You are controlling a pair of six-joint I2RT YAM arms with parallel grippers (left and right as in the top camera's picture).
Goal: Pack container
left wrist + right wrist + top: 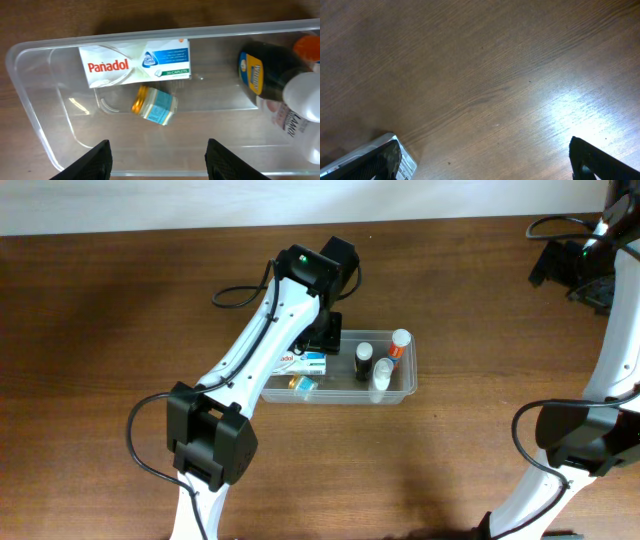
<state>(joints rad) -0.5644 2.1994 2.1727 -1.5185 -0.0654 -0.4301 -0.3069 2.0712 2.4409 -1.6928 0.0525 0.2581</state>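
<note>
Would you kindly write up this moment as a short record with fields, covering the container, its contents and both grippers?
container: clear open-topped tub near the middle of the wooden table
contents: Panadol box; small gold-lidded jar on its side; dark bottle; white bottle; orange and white item
left gripper: open, above the container's end that holds the box and jar, holding nothing
right gripper: open, over table wood away from the container, holding nothing
</note>
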